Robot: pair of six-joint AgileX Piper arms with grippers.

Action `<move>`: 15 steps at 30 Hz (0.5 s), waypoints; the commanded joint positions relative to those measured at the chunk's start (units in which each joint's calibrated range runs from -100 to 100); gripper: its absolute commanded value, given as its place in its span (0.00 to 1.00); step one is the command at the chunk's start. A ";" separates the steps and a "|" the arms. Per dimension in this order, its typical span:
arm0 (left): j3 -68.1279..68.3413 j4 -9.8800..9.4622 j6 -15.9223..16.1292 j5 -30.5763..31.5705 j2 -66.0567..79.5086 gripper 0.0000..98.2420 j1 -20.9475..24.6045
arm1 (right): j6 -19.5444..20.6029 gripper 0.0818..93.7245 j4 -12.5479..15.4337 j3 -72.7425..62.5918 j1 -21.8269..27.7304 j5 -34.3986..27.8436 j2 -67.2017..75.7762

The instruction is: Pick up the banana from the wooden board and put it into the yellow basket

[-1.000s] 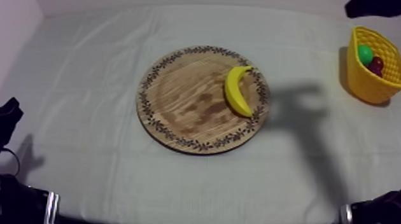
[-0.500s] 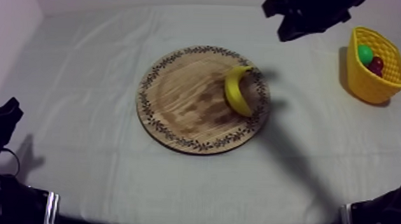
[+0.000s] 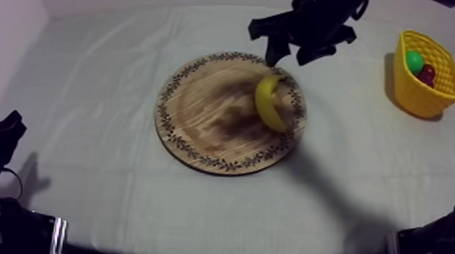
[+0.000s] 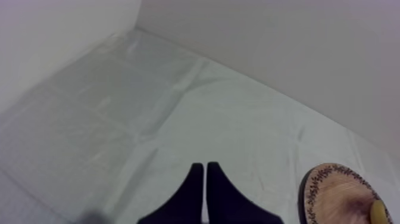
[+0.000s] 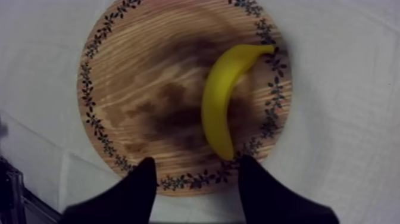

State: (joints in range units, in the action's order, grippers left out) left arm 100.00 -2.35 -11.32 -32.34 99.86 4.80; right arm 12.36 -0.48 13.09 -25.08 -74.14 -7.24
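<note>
Your R claw (image 5: pixel 197 159) hung open over banana (image 3: pixel 269 102) on the board (image 3: pixel 202 113); L claw (image 4: pixel 204 170) was closed, 2 fingers together.

Right hand (image 5: pixel 197 162) outstretched, spread wide apart; left hand (image 4: pixel 204 174) low, pinched together.

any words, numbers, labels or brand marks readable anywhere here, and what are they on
None: no word, number, label or brand mark can be read in any view.
wooden board: the rim carries a dark leaf-and-flower pattern, not letters.
yellow basket: plain lattice wall, no print.
banana: plain yellow, no sticker to be seen.
cloth: bare grey-white, no marking.
</note>
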 commanded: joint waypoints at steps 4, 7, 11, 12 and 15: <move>0.00 -0.02 0.02 0.00 -0.04 0.00 0.01 | 0.95 0.52 -0.20 -1.62 0.09 0.58 -5.83; 0.00 -0.02 0.02 0.00 -0.04 0.00 0.01 | 0.64 0.52 0.36 -1.93 0.66 2.47 -8.81; 0.00 -0.02 0.02 0.00 -0.04 0.00 0.01 | 0.46 0.53 0.62 -2.05 0.89 4.61 -12.53; 0.00 -0.02 0.02 0.00 -0.04 0.00 0.01 | 0.49 0.54 0.65 -2.24 0.84 4.88 -13.40; 0.00 -0.02 0.02 0.00 -0.04 0.00 0.01 | 0.71 0.55 0.67 -2.86 0.54 5.38 -15.78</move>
State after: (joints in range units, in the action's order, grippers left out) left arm 100.00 -2.35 -11.32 -32.34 99.86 4.80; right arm 12.93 0.00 10.30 -24.44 -68.47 -21.96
